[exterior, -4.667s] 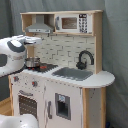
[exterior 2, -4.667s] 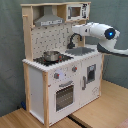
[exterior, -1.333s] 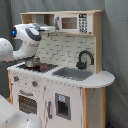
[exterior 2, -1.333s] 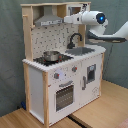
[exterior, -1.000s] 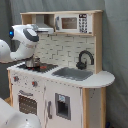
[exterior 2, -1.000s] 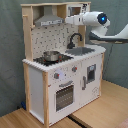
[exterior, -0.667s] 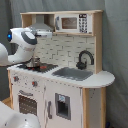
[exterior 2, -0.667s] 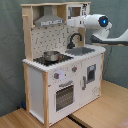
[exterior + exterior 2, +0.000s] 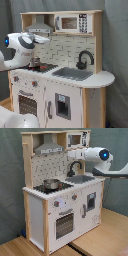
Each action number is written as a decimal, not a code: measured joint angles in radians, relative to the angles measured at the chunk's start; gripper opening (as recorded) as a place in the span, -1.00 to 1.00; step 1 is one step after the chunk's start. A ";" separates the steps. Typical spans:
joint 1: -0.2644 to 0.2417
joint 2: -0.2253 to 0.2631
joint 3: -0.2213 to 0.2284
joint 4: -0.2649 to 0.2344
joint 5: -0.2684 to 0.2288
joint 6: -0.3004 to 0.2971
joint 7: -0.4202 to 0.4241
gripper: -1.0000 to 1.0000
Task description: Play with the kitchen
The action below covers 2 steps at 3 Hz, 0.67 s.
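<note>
Kitchen point(image 9: 60, 198): stands upright on the wooden floor point(image 9: 95, 240); in both exterior views it fills the middle of the frame.
Arm point(image 9: 20, 47): reaches in level above the counter, its white wrist between the grey hood point(image 9: 48, 149) and the stove.
Jaws: the tip of the arm points toward the dotted back wall, beside the hood's lower edge; whether they are apart or together I cannot tell.
Pot point(image 9: 50, 183): sits on the stove, below and toward the second exterior view's left of the arm's tip.
Faucet point(image 9: 85, 59): behind the sink point(image 9: 74, 73), under the arm.
Key relation: the stove and pot lie downward from the tip, so the next move is probably a descent.
</note>
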 joint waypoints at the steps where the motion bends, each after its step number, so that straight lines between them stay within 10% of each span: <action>1: 0.009 -0.041 0.007 -0.031 0.000 -0.004 0.093 1.00; 2: 0.011 -0.076 0.021 -0.044 0.000 -0.013 0.184 1.00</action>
